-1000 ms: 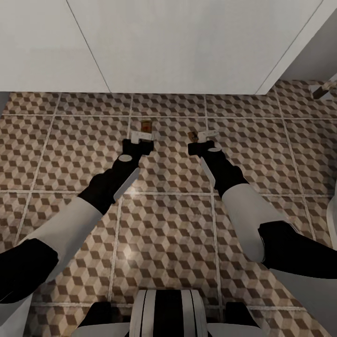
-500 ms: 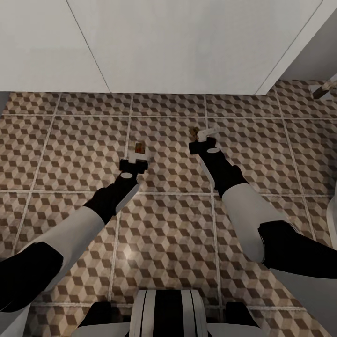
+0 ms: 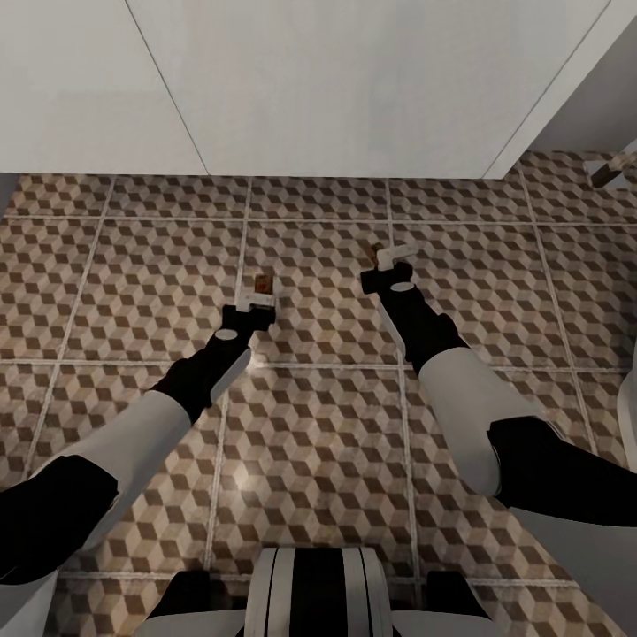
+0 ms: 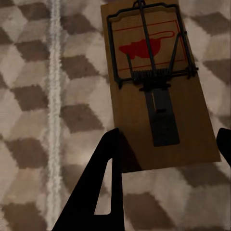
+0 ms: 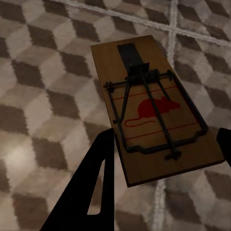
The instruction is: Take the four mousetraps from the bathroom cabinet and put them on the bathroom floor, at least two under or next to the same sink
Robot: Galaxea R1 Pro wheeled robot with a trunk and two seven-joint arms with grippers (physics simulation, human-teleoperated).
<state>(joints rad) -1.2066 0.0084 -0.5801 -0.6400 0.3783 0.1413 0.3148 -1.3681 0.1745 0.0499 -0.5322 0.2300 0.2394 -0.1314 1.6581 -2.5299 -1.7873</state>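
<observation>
Two mousetraps show, each a small brown board with a dark wire frame and a red mouse mark. My left gripper (image 3: pixel 257 297) is shut on one mousetrap (image 3: pixel 263 283) by its sides, low over the patterned bathroom floor (image 3: pixel 318 425). In the left wrist view this trap (image 4: pixel 154 86) lies flat, its near end between the black fingers (image 4: pixel 108 183). My right gripper (image 3: pixel 390 260) is shut on the other mousetrap (image 3: pixel 376 250). The right wrist view shows that trap (image 5: pixel 154 120) tilted. The cabinet is out of view.
A white panelled wall (image 3: pixel 318 88) runs across the far side, close beyond both grippers. A small pale fixture (image 3: pixel 610 168) stands at the far right, and a white curved edge (image 3: pixel 632 398) is at the right border. My base (image 3: pixel 314 593) is at the bottom.
My left arm pulled back from the wall and dropped lower, carrying its mousetrap nearer to me. The right gripper turned a little, with its trap shifting slightly towards the wall.
</observation>
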